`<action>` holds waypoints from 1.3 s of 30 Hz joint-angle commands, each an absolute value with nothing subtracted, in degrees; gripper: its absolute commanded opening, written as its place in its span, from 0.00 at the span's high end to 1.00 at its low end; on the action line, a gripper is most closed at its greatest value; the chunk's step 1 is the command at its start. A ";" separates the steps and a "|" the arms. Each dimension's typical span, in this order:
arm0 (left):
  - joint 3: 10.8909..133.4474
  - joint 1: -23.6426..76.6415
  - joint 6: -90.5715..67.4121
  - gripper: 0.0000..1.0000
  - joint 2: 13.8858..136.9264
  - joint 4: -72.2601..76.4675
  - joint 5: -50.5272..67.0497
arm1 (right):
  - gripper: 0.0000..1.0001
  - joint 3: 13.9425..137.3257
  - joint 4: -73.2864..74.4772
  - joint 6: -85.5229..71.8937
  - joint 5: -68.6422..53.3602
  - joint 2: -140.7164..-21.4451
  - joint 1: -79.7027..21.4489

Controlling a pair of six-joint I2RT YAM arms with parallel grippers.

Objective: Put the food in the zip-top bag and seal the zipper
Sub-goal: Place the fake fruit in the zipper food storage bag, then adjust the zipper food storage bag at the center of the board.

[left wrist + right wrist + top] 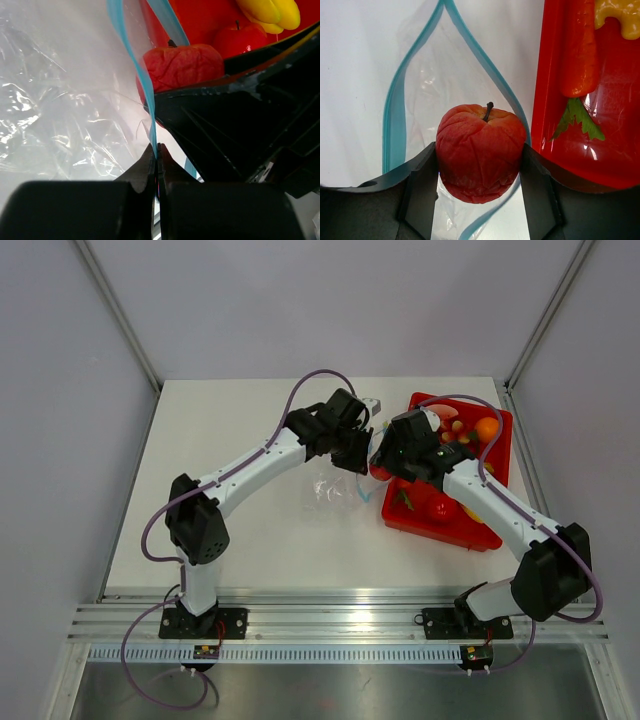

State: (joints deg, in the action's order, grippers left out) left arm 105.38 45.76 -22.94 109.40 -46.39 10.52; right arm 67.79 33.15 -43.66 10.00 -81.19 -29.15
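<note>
loading food into the clear bag. gripping a red apple in the right pincer, jaws spread around it, just over the bag's open mouth, beside the red tray. pinching the blue zipper in the tightly closed left pincer, lifting one lip. next, likely: lower the apple inside, let go, withdraw without snagging the strip.

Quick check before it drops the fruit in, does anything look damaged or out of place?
Only the red apple in the right pincer: its skin looks wrinkled and dented. It sits at the zip-top bag's open mouth; nothing looks spilled.
</note>
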 commanded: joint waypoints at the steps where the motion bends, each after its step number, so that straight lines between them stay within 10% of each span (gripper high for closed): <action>1: 106.79 45.62 -23.55 1.00 107.23 -43.51 15.11 | 0.38 68.20 33.57 -42.45 11.07 -81.12 -29.62; 13: 106.35 45.62 -22.50 1.00 107.84 -44.38 11.69 | 0.20 69.61 34.63 -42.36 10.55 -79.55 -29.62; 23: 106.61 45.26 -21.54 1.00 109.16 -44.82 11.25 | 0.42 69.44 37.44 -42.36 14.67 -71.37 -29.62; 39: 106.00 45.09 -20.83 1.00 107.67 -45.44 10.90 | 0.37 59.24 32.70 -43.15 11.89 -75.14 -26.37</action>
